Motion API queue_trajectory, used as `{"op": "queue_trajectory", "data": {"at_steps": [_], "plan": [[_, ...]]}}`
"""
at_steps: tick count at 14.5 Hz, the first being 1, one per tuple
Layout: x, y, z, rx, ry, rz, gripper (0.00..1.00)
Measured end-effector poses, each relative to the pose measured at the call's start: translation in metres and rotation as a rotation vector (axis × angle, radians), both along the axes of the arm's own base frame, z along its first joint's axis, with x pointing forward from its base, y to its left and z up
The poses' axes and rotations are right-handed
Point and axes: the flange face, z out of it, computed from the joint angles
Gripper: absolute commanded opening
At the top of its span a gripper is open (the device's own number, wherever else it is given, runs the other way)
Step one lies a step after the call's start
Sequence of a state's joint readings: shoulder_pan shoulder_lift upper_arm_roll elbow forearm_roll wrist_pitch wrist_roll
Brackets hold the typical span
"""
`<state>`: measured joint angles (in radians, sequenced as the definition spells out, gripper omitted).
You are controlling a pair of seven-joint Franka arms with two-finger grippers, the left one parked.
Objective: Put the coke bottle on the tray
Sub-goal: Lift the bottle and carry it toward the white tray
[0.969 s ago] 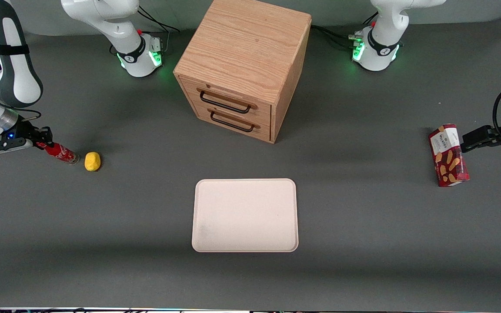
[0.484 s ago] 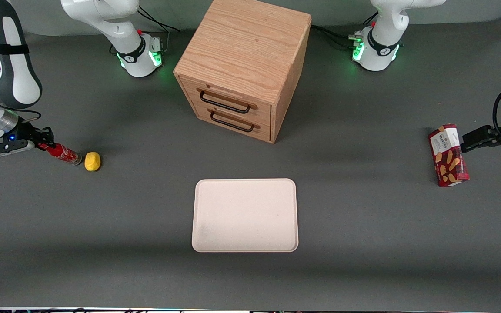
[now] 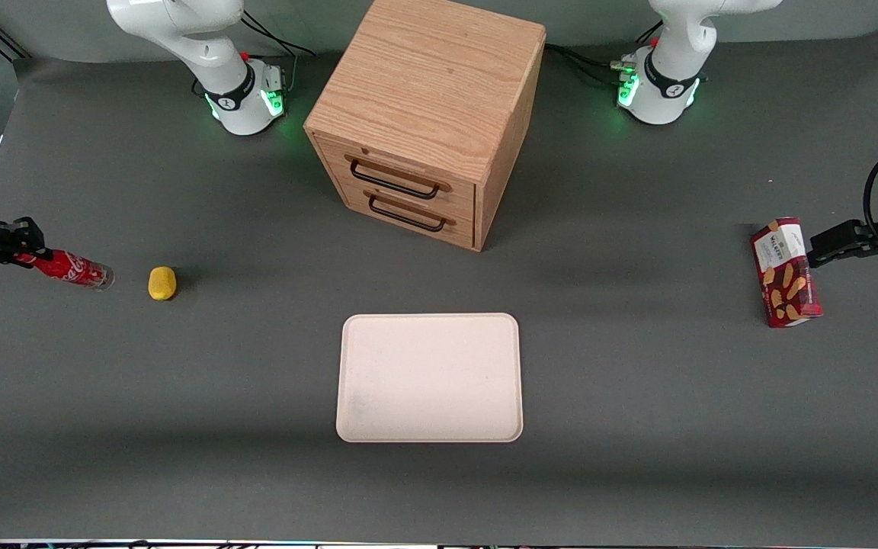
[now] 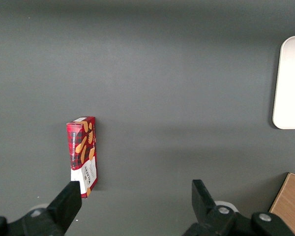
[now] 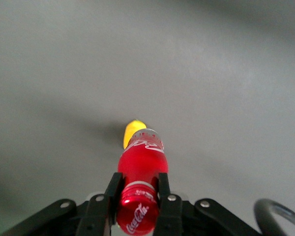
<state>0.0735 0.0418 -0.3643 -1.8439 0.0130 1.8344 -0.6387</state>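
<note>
The tool [image 5: 136, 200], clamped on the bottle [image 3: 72, 269] neck above the table, should carry it level to the tray [image 3: 430, 377].

1. Front cam: high, looks down over whole surface [image 3: 637, 427] toward arm bases.
2. Right wrist cam: close behind claw [image 5: 137, 196], shares coke bottle [image 5: 140, 167] w/ front [image 3: 69, 268].
3. Left wrist cam: looks down; shares tray [image 4: 290, 83].
</note>
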Motion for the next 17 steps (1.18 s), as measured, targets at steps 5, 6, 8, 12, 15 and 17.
{"op": "queue_trajectory", "data": {"at_steps": [5,6,8,12,15,17], "plan": [[0.033,0.077,0.067,-0.012,0.033,-0.018,0.0],[0.04,0.094,0.081,-0.018,0.034,-0.019,0.0],[0.051,0.129,0.103,-0.036,0.031,-0.024,0.0],[0.069,0.212,0.123,-0.063,0.012,-0.057,0.0],[0.081,0.28,0.113,-0.042,0.003,-0.106,0.0],[0.095,0.319,0.093,-0.023,-0.003,-0.143,0.0]]}}
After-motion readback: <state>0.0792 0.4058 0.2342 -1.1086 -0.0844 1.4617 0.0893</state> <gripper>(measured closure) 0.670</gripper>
